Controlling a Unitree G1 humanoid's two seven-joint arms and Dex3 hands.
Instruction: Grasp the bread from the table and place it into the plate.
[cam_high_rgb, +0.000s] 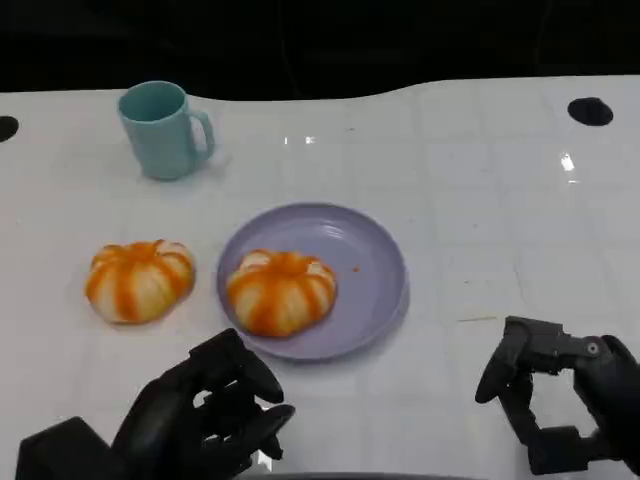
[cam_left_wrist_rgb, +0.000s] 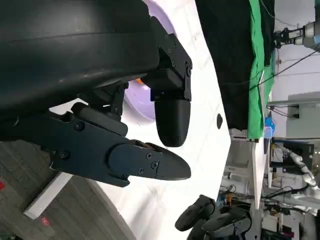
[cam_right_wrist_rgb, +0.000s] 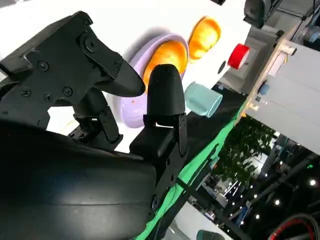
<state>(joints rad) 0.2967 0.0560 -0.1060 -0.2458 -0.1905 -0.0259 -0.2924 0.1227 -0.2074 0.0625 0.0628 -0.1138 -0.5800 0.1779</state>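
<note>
While one bread (cam_high_rgb: 281, 291) is already sitting in the purple plate (cam_high_rgb: 375, 290), the head view is showing a second bread (cam_high_rgb: 139, 280) lying on the white tabletop (cam_high_rgb: 480, 200), just beside the plate's left edge. That loose bread is lying ahead and slightly left of the left robot hand (cam_high_rgb: 205, 410), which is hovering with fingers loosely curled and nothing in them. The right robot hand (cam_high_rgb: 560, 405) is waiting well apart, empty, so I judge the left one the nearer. Round as it is, the bread is offering no clear long axis. A teal mug (cam_high_rgb: 163, 130) is standing farther back.

From the left wrist, the fingers (cam_left_wrist_rgb: 150, 165) are reaching over the tabletop, holding nothing.

From the right wrist, both breads, plate and mug (cam_right_wrist_rgb: 202, 100) are lining up beyond the fingers (cam_right_wrist_rgb: 165, 95).
</note>
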